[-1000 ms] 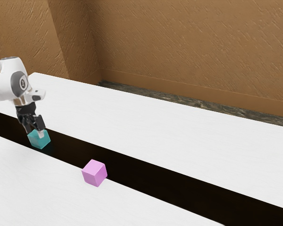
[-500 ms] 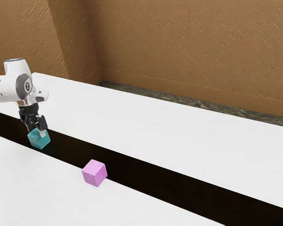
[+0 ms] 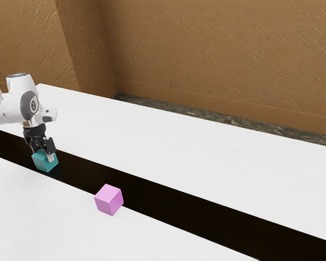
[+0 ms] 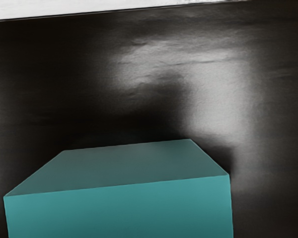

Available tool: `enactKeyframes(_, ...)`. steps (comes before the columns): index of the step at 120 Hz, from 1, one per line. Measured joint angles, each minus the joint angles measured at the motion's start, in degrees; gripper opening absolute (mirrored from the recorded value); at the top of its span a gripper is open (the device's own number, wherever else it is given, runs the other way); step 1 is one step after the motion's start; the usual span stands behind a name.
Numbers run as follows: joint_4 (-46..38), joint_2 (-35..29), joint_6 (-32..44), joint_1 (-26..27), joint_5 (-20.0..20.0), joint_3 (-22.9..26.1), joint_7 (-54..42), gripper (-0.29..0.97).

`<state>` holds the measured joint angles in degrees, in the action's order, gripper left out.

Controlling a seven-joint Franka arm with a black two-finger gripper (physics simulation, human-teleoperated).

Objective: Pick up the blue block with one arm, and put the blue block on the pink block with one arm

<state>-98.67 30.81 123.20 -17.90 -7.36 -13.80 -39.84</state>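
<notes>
The blue block point(image 3: 42, 161), teal in colour, rests on the dark strip point(image 3: 168, 204) between the two white surfaces, at the exterior view's left. My gripper point(image 3: 44, 154) is down over it, black fingers point(image 3: 50, 147) at its two sides, not yet shut on it. In the wrist view the blue block point(image 4: 124, 193) looms just under my hand, with the dark strip point(image 4: 89, 84) beyond it. The pink block point(image 3: 108, 199) sits at the near white surface's edge, apart from the blue block, toward the exterior view's right and nearer the camera.
A wide white tabletop point(image 3: 206, 152) lies beyond the dark strip, and a second white surface point(image 3: 38, 223) lies on the near side. Brown textured walls point(image 3: 217, 49) stand behind the table.
My hand has shifted slightly toward the exterior view's right and its fingers are still open around the blue block. Neither block has moved.
</notes>
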Motion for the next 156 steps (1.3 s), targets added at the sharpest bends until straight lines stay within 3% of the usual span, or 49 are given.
enactKeyframes(84,2.58,1.83,-4.28,-2.18,-0.11,1.84,-0.70,0.66)
enactKeyframes(113,2.59,1.84,-4.63,-2.09,0.00,1.77,-0.74,0.38)
enactKeyframes(156,0.92,-3.60,-5.03,-1.44,0.41,1.74,-0.42,0.33)
